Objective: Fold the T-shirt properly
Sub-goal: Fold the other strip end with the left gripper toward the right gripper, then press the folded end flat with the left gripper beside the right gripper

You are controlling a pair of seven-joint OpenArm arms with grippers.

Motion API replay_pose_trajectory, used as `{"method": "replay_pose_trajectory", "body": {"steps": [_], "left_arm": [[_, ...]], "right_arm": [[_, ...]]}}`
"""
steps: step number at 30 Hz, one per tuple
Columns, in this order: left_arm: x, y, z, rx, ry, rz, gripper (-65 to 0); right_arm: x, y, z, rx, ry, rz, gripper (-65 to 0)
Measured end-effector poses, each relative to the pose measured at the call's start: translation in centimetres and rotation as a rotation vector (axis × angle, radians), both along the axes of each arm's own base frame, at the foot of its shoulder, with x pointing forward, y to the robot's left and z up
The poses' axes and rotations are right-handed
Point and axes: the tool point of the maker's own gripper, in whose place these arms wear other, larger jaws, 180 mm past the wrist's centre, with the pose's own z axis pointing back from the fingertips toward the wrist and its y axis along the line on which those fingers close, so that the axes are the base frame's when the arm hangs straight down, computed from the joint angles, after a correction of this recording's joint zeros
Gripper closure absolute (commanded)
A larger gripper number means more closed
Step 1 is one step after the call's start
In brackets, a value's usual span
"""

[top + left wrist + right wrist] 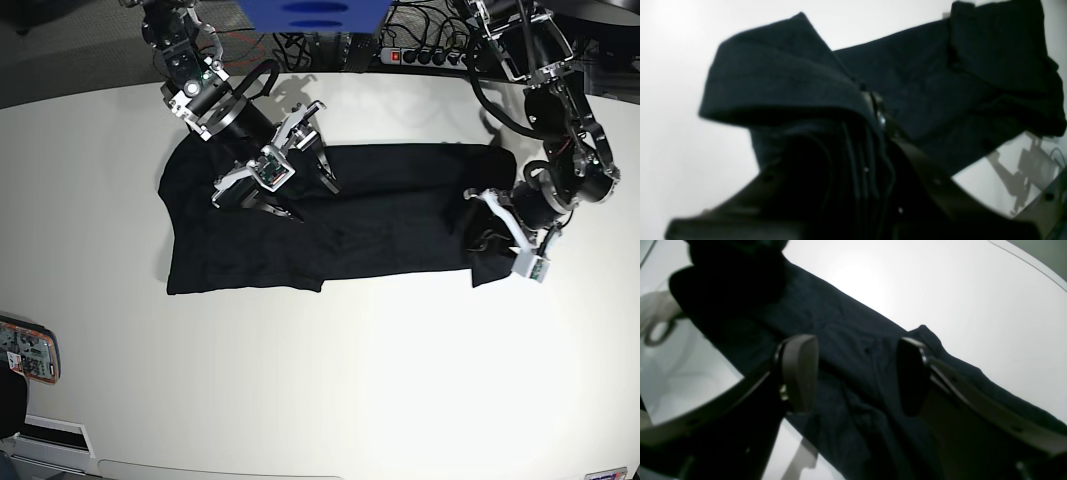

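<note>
The table (400,380) is wide and white, and the shirt (380,215) lies across its far middle as a long dark band, already folded lengthwise by the look of it, with a wider flap spread toward the right arm's side.

At the other end the left gripper (492,232) is pinched tight on a bunched corner of cloth, lifted a little off the table; the left wrist view shows several layers hanging from the jaws. The right gripper (290,185) hovers above the band with its fingers (799,373) spread wide and nothing between them.

The biggest risk, I'd say, is that only one end is held. If the left arm carries its end over alone, the free end may drag or skew and the fold would land crooked. Next, the bunch could slip or shed a layer mid-swing. Smallest: the right gripper, coming down spread over the middle, might catch just the top layer and rumple it.
</note>
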Motion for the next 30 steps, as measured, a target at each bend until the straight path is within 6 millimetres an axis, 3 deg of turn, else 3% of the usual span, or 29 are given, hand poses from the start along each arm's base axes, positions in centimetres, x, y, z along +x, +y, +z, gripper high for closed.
{"method": "replay_pose_trajectory", "body": {"steps": [5, 9, 19, 23, 28, 29, 30], "left_arm": [[-0.2, -5.1, -0.1, -0.082, -0.026, -0.102, 0.0], [-0.4, -7.6, -0.3, -0.143, -0.020, -0.110, 0.0], [-0.4, -6.4, -1.5, -0.042, 0.005, -0.094, 0.0], [-0.6, -7.1, -1.9, -0.012, 0.018, -0.135, -24.1], [-1.2, -9.7, -2.0, 0.013, 0.018, -0.269, -58.0], [-1.2, -10.2, -1.9, 0.015, 0.015, -0.288, -63.7], [-1.2, -10.7, -1.9, 0.019, 0.014, -0.303, -65.0]], "right_arm": [[0.0, 0.0, 0.0, 0.001, 0.000, 0.000, -35.9], [0.0, 0.0, 0.0, 0.000, -0.001, -0.001, -35.9], [0.0, 0.0, 0.0, 0.000, -0.001, 0.000, -35.9], [0.0, 0.0, 0.0, 0.001, 0.000, 0.001, -35.9], [0.0, 0.1, 0.0, 0.001, 0.000, 0.002, -35.9], [0.0, 0.0, 0.0, 0.000, -0.001, 0.001, -35.9], [0.0, 0.0, 0.0, 0.002, -0.002, 0.001, -35.9]]}}
